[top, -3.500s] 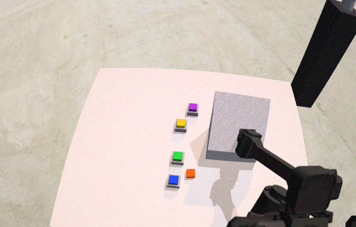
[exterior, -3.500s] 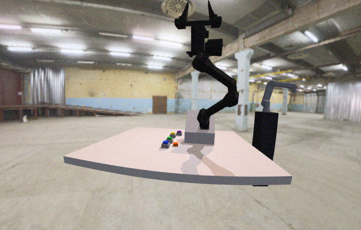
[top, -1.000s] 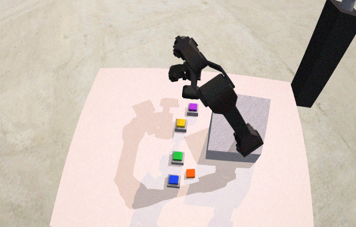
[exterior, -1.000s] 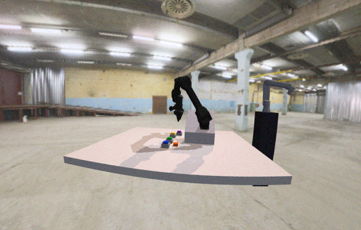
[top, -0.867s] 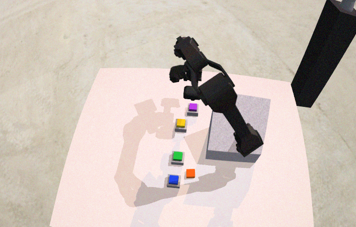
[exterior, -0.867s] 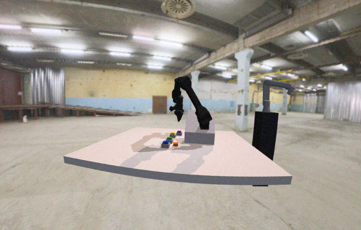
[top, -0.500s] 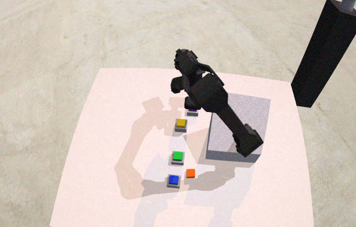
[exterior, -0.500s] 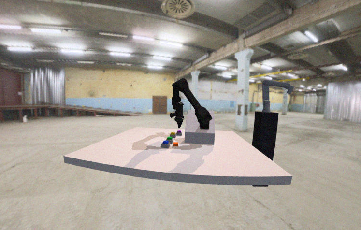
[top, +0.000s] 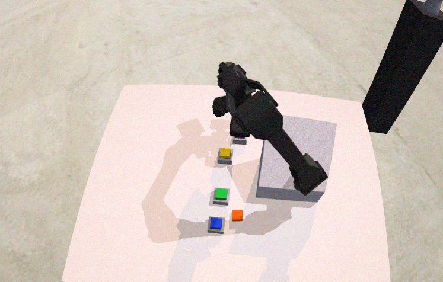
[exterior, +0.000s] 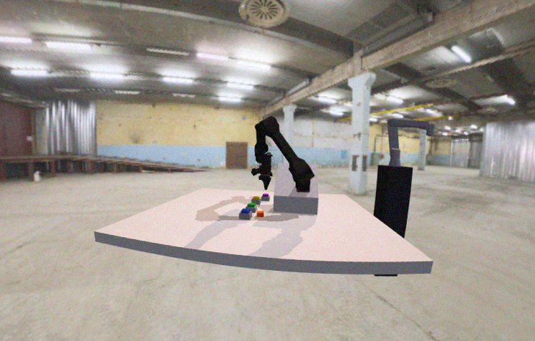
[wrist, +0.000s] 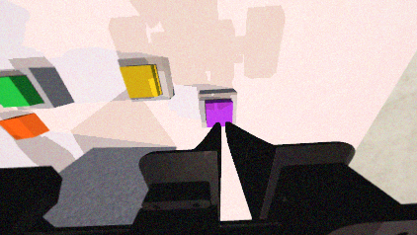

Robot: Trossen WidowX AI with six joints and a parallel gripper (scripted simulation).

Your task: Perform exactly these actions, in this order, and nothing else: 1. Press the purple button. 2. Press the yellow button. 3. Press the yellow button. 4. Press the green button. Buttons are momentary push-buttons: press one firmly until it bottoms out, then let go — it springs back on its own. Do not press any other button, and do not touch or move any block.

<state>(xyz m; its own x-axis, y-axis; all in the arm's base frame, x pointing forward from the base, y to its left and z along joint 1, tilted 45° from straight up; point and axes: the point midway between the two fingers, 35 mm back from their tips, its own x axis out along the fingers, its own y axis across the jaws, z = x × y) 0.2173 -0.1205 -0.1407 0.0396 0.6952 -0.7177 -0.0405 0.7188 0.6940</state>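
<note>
Your claw (exterior: 266, 188) (wrist: 222, 125), closed and holding nothing, points down above the purple button (top: 239, 140) (exterior: 265, 196) (wrist: 218, 113) on the pale tabletop (top: 110, 196) (exterior: 155, 228) (wrist: 316, 99).

matt black arm (top: 260, 114) (exterior: 288, 148), speckled grey block (exterior: 296, 204) (wrist: 114, 183), smooth pink tabletop (top: 110, 175) (exterior: 155, 224) (wrist: 316, 49)
</note>
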